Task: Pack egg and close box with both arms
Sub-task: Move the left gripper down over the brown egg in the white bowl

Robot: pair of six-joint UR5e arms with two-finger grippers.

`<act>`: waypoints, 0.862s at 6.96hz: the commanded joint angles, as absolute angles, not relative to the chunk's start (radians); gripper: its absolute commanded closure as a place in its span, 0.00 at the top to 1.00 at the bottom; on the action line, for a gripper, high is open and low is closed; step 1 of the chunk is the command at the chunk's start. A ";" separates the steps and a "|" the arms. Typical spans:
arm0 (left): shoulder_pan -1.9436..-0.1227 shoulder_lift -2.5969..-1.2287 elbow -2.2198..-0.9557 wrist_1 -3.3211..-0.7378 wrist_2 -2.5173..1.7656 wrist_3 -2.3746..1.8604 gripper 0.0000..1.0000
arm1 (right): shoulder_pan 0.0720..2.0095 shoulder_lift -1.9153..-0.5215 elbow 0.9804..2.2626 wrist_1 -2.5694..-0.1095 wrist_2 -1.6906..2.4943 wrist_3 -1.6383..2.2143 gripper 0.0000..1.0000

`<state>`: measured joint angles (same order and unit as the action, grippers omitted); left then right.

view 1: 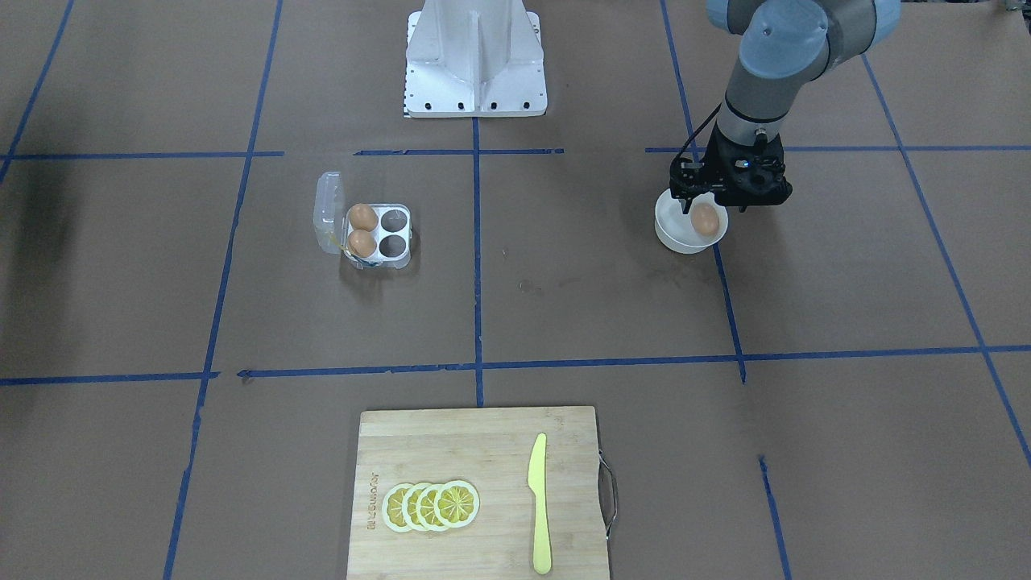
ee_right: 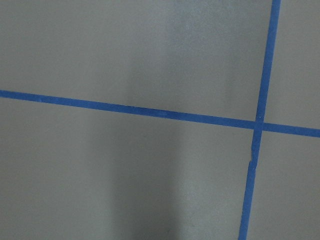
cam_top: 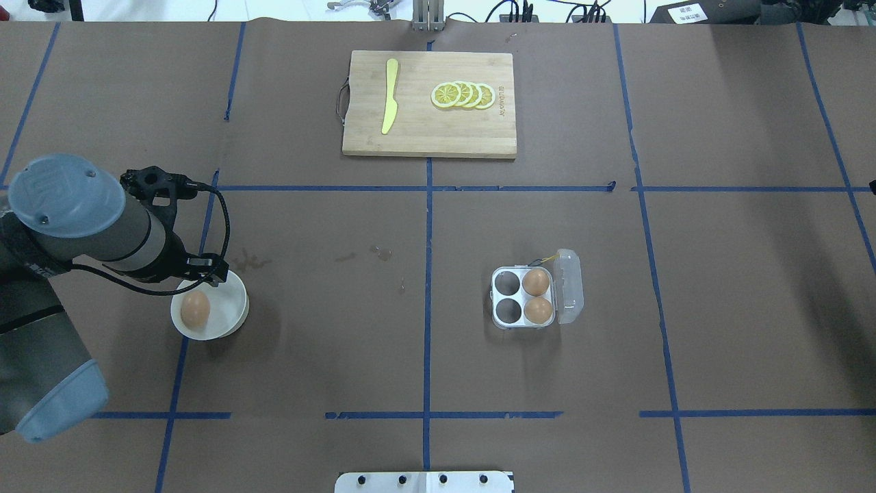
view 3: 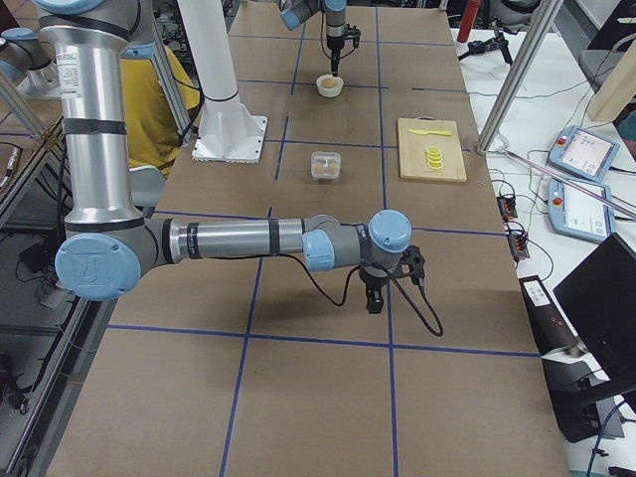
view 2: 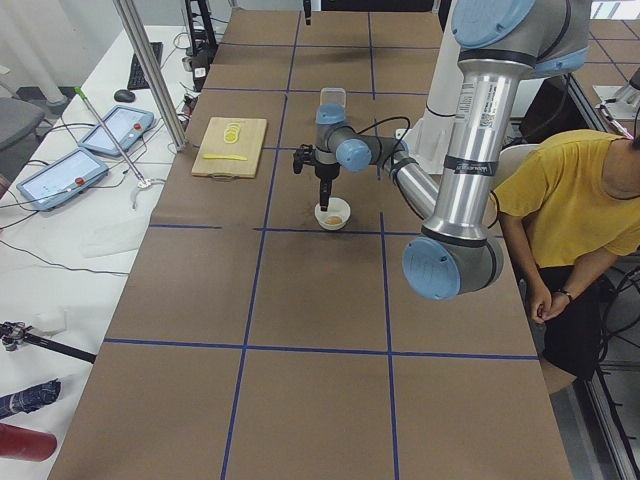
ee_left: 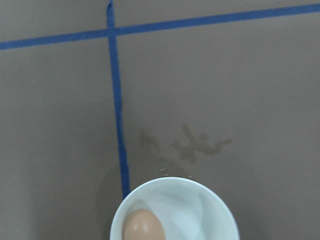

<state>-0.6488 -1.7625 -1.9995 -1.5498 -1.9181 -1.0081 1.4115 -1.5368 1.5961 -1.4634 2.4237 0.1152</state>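
Nearest the front-facing camera lies a bamboo board [view 1: 475, 451], with four overlapping lemon slices [view 1: 431, 506] on its left part and a yellow knife [view 1: 539, 503] lying lengthwise to their right, apart from them. Behind it stretches the table [view 1: 604, 282], covered in brown paper and marked with a grid of blue tape [view 1: 477, 266]. From left to right in this view: at left sits the box [view 1: 378, 234], its clear lid [view 1: 326, 213] swung open and standing along the box's left side. Two eggs [view 1: 362, 217] fill the two cups next to the lid, and the two cups on the right hold nothing. In the middle, at the far edge, stands the robot's white base [view 1: 475, 56]. At right, a round white bowl [view 1: 672, 234] sits on a tape line, well apart from the box. The egg [view 1: 705, 219] lies inside the bowl, toward its right side. The left arm [view 1: 773, 64] reaches down from the upper right, and the left gripper [view 1: 697, 203] hangs over the bowl's far rim, close beside the egg. Its fingers are spread, and it is not gripping the egg. The right gripper [view 3: 375, 296] shows in the right side view and, at the top edge, in the left one, pointing down over the paper near a tape line, well apart from box and bowl. Its finger state cannot be told.
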 commanded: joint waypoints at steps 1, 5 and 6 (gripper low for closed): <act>-0.641 -1.763 -1.967 -1.549 -1.924 -1.014 0.86 | 1.408 -1.540 1.594 -1.463 2.422 0.115 1.00; -0.611 -1.785 -1.921 -1.554 -1.924 -1.008 0.78 | 1.404 -1.540 1.586 -1.463 2.422 0.115 1.00; -0.604 -1.801 -1.908 -1.552 -1.924 -1.008 0.75 | 1.404 -1.540 1.583 -1.463 2.422 0.115 1.00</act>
<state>-0.6156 -1.7856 -1.9228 -1.5536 -1.9241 -1.0079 1.4045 -1.5401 1.5859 -1.4634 2.4222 0.1150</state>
